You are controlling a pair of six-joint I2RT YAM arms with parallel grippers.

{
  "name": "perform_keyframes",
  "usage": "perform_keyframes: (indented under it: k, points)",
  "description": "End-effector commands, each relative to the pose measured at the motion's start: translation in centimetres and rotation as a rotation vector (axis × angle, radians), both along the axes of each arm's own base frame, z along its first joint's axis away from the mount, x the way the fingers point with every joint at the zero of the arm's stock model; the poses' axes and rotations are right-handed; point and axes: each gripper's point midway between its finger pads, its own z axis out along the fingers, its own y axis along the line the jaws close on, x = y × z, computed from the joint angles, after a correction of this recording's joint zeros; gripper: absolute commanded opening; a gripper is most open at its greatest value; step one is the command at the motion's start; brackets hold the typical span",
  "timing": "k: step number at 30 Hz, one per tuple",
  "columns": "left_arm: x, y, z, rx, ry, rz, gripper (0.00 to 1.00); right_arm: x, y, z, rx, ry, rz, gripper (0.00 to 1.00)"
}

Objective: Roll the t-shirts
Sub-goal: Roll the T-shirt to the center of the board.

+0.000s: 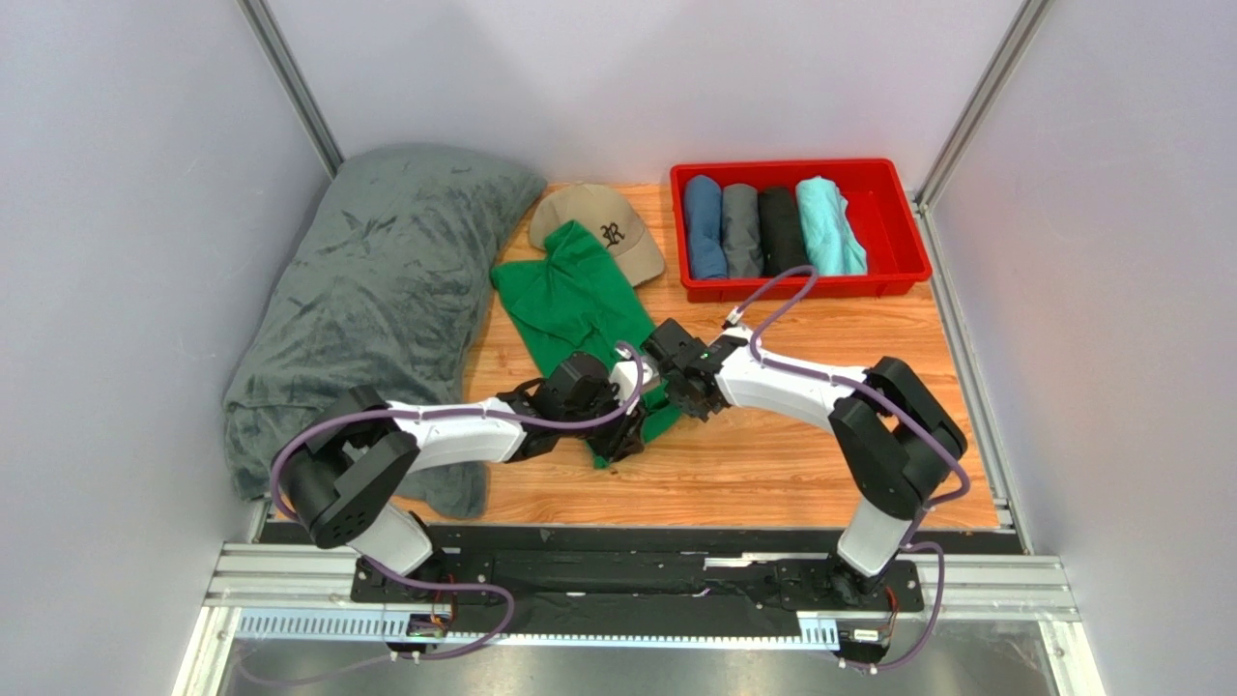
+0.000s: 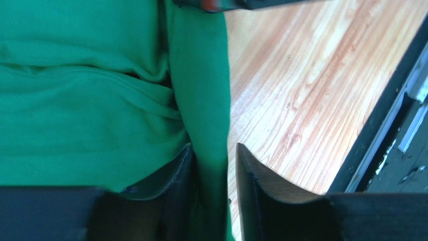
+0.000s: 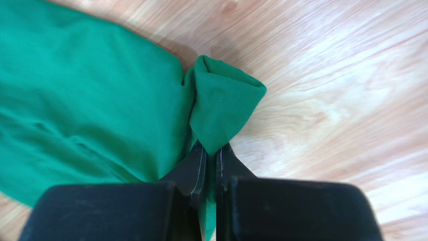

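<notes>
Entry: the plain short-sleeved cotton kelly-green t-shirt (image 1: pixel 574 297) is found spread lengthwise on the pale wooden table (image 1: pixel 784 435). Its far end touches the tan baseball cap (image 1: pixel 603 225), its left edge lies beside the big dark-grey plush blanket (image 1: pixel 363 290), and its near end is under both wrists. The right tool (image 3: pixel 212 146) is pressed together on a bunched corner of the green t-shirt, with a small peak of cloth standing out past the fingertips. The left tool (image 2: pixel 214 148) is spread, with a folded edge of the same shirt lying between the jaws. One finger touches cloth and the other stands clear of it, so no pinch is judged there. The fabric is judged light, limp and not fragile, with grip enough that it should not slide from the pads. It is expected to sag and wrinkle wherever unsupported. Hold is therefore best taken at the two near corners, through doubled layers, with the edge kept taut between them. The red plastic tray (image 1: pixel 813 286) at the far right holds four rolled shirts (image 1: pixel 742 228) side by side: blue, grey, black, turquoise. A bare strip of tray floor is noted to the right of the turquoise roll.
</notes>
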Motion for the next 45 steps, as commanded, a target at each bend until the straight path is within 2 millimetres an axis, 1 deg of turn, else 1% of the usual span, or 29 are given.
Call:
perform_keyframes:
  k: [1, 2, 3, 6, 7, 8, 9, 10, 12, 13, 15, 16, 17, 19, 20, 22, 23, 24, 25, 26, 28, 29, 31, 32, 33, 36, 40, 42, 45]
  points:
    - [1.0, -0.9, 4.2, -0.077, -0.177, -0.049, 0.53, -1.1, -2.7, -0.4, -0.162, 0.122, 0.05, 0.0]
    - [1.3, -0.8, 5.2, -0.093, -0.211, -0.04, 0.58, -0.6, -2.5, 0.1, -0.158, 0.126, 0.053, 0.0]
    - [1.5, -0.6, 5.5, -0.094, -0.232, -0.036, 0.59, -1.0, -2.9, -0.3, -0.186, 0.158, 0.06, 0.0]
    - [1.8, 0.0, 7.0, -0.104, -0.297, -0.024, 0.59, -0.6, -2.9, 0.1, -0.209, 0.188, 0.077, 0.0]
    - [2.2, 0.5, 7.1, -0.091, -0.346, -0.025, 0.59, -0.6, -3.0, -0.3, -0.228, 0.213, 0.092, 0.0]
    - [2.4, 0.7, 8.1, -0.105, -0.387, -0.019, 0.59, -0.5, -2.9, -0.3, -0.23, 0.227, 0.092, 0.0]
    - [2.6, 0.8, 8.4, -0.103, -0.414, -0.021, 0.58, -0.2, -2.7, 0.2, -0.237, 0.238, 0.094, 0.0]
    - [2.9, 1.1, 8.5, -0.083, -0.458, -0.035, 0.58, -0.3, -2.8, -0.4, -0.26, 0.265, 0.101, 0.0]
    - [3.0, 1.1, 8.7, -0.074, -0.512, -0.063, 0.56, -0.3, -2.8, -0.5, -0.28, 0.295, 0.109, 0.0]
    - [3.5, 1.2, 8.9, -0.051, -0.563, -0.077, 0.56, 0.3, -2.3, -0.2, -0.274, 0.29, 0.11, 0.0]
    - [3.1, 0.9, 8.6, -0.019, -0.595, -0.113, 0.55, 0.3, -2.0, -0.8, -0.293, 0.327, 0.126, 0.0]
    - [3.0, 0.8, 8.5, 0.009, -0.624, -0.131, 0.55, 1.1, -1.3, -0.3, -0.281, 0.316, 0.128, 0.0]
    - [2.3, 0.4, 8.2, 0.018, -0.636, -0.163, 0.55, 0.8, -1.8, -1.0, -0.308, 0.362, 0.123, 0.0]
    - [1.6, 0.2, 7.9, 0.047, -0.676, -0.195, 0.55, 1.5, -1.3, -0.8, -0.314, 0.367, 0.123, 0.0]
    - [0.6, -0.4, 7.6, 0.046, -0.683, -0.231, 0.55, 1.4, -1.5, -1.3, -0.331, 0.39, 0.124, 0.0]
    - [-0.1, -0.8, 7.6, 0.052, -0.705, -0.257, 0.55, 1.6, -1.2, -1.6, -0.323, 0.394, 0.125, 0.0]
    - [-1.0, -1.3, 7.2, 0.054, -0.702, -0.29, 0.56, 1.7, -1.1, -1.7, -0.32, 0.396, 0.124, 0.0]
    - [-1.1, -1.7, 7.2, 0.058, -0.703, -0.301, 0.56, 1.7, -1.1, -2.1, -0.325, 0.405, 0.125, 0.0]
    - [-1.0, -1.6, 6.6, 0.093, -0.697, -0.294, 0.56, 1.7, -1.1, -2.2, -0.322, 0.408, 0.121, 0.0]
    - [-0.8, -1.7, 5.3, 0.13, -0.676, -0.301, 0.56, 1.8, -1.0, -2.3, -0.319, 0.407, 0.12, 0.0]
    - [-0.4, -2.1, 4.8, 0.157, -0.682, -0.296, 0.56, 1.7, -1.1, -2.6, -0.322, 0.418, 0.116, 0.0]
    - [-0.2, -2.2, 3.6, 0.191, -0.676, -0.305, 0.56, 1.7, -1.1, -2.7, -0.323, 0.42, 0.114, 0.0]
    - [0.2, -2.7, 3.2, 0.235, -0.702, -0.293, 0.57, 1.7, -1.3, -3.0, -0.32, 0.426, 0.109, 0.0]
    - [0.4, -2.6, 2.1, 0.273, -0.698, -0.287, 0.57, 1.8, -1.3, -3.1, -0.318, 0.429, 0.108, 0.0]
    - [1.1, -2.6, 2.2, 0.29, -0.709, -0.255, 0.57, 1.9, -1.3, -3.1, -0.315, 0.428, 0.106, 0.0]
    - [1.4, -2.6, 1.2, 0.328, -0.724, -0.243, 0.57, 2.1, -1.3, -3.3, -0.313, 0.431, 0.112, 0.0]
    - [1.0, -2.6, -0.3, 0.384, -0.74, -0.27, 0.57, 2.0, -1.3, -3.4, -0.312, 0.438, 0.114, 0.0]
    - [1.3, -2.4, -0.6, 0.402, -0.736, -0.245, 0.56, 2.0, -1.3, -3.4, -0.309, 0.438, 0.118, 0.0]
    - [1.3, -2.1, -1.4, 0.421, -0.72, -0.234, 0.46, 2.2, -1.2, -3.0, -0.298, 0.421, 0.121, 0.0]
